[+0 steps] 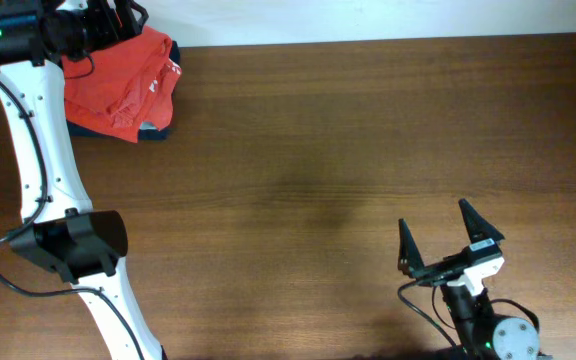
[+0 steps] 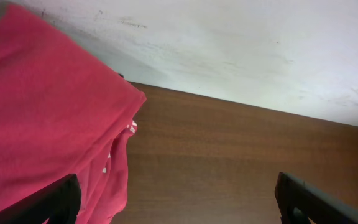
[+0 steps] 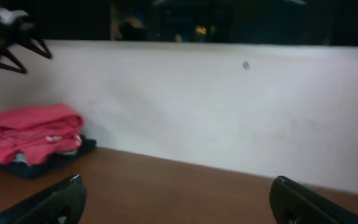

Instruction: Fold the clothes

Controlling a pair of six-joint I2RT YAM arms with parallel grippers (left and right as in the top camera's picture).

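the clothes lie as a loosely bunched orange-red pile at the far left corner of the worktop, close to the back edge, with white lettering showing on a fold. a dark garment shows under the near edge of the pile; the right wrist view shows the pile resting on this dark layer, just in front of the white wall. the left arm reaches up the left side of the worktop, with its wrist over the far left edge of the pile. the left jaws stand wide apart and hold nothing. in the left wrist view one fingertip sits in front of the red cloth; contact cannot be determined. the other fingertip is over bare wood. the right arm sits at the near right edge, well apart from the pile. the right jaws are spread fully, empty, above bare worktop.
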